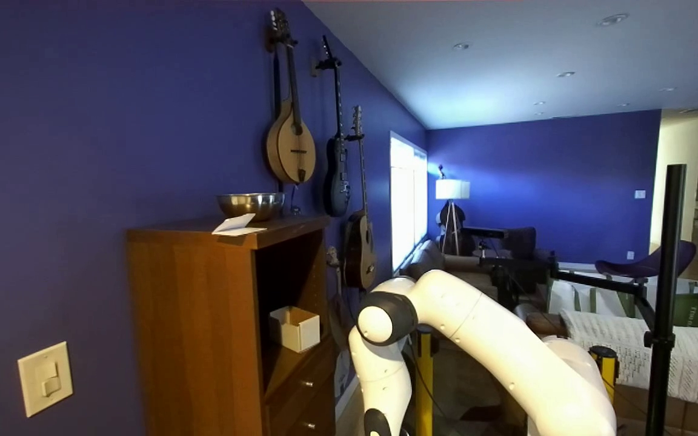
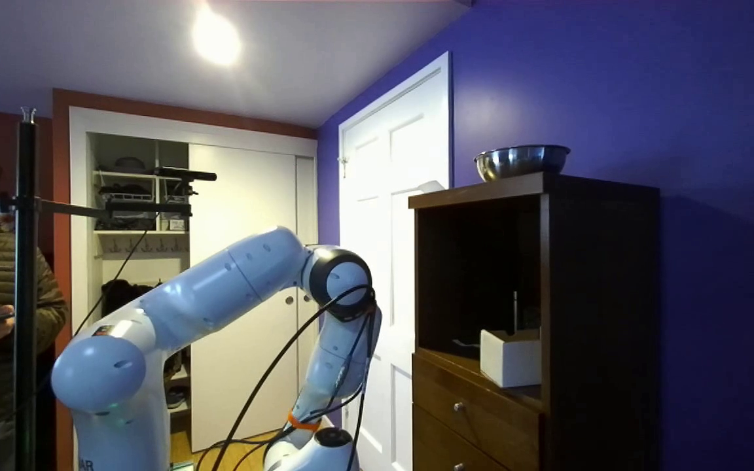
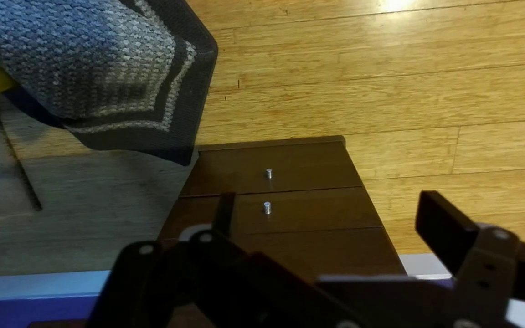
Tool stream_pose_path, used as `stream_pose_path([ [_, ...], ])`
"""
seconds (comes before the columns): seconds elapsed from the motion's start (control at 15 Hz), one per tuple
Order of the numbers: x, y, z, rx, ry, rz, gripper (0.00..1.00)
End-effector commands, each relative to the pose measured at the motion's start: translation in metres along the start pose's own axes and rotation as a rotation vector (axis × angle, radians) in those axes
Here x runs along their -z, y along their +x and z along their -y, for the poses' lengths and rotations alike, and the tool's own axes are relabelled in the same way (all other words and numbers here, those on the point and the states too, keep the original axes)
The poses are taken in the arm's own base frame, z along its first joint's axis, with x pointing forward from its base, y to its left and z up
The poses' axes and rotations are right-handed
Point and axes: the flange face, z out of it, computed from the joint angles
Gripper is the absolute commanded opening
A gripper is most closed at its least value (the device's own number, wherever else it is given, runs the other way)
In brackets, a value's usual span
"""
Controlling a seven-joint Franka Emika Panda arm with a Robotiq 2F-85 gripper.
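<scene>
My gripper (image 3: pixel 328 214) is open, with nothing between its two dark fingers. It shows only in the wrist view, over the front of a brown wooden cabinet (image 3: pixel 299 164) whose drawers have silver knobs (image 3: pixel 267 207). The cabinet also stands in both exterior views (image 1: pixel 194 315) (image 2: pixel 603 294), with an open compartment above its drawers. A white open box (image 1: pixel 305 334) (image 2: pixel 514 363) sits on the compartment floor near the front edge. A metal bowl (image 1: pixel 252 206) (image 2: pixel 524 162) rests on the cabinet top. A folded white paper (image 1: pixel 239 230) lies by the top's edge. The gripper touches nothing visible.
Black camera stands (image 1: pixel 667 303) (image 2: pixel 25 275) rise near the arm (image 1: pixel 476 327). Black cables (image 2: pixel 272 373) hang along the arm. A person (image 2: pixel 4 307) stands behind a stand. Yellow posts (image 1: pixel 425 381), wall-hung guitars (image 1: pixel 337 175) and a grey woven mat (image 3: pixel 107 59) also show.
</scene>
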Motion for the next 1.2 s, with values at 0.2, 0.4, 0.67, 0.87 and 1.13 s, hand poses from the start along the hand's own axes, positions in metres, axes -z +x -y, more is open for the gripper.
stream_pose_path([
  [0.2, 0.002, 0.049, 0.002, 0.034, -0.001, -0.085, 1.0],
  [0.4, 0.001, 0.069, 0.003, 0.047, -0.005, -0.128, 1.0],
  [0.67, 0.0, 0.091, 0.011, 0.04, -0.002, -0.202, 1.0],
  [0.87, -0.003, 0.104, 0.014, 0.017, 0.006, -0.236, 1.0],
  [1.13, -0.013, 0.128, 0.017, -0.038, 0.016, -0.272, 1.0],
])
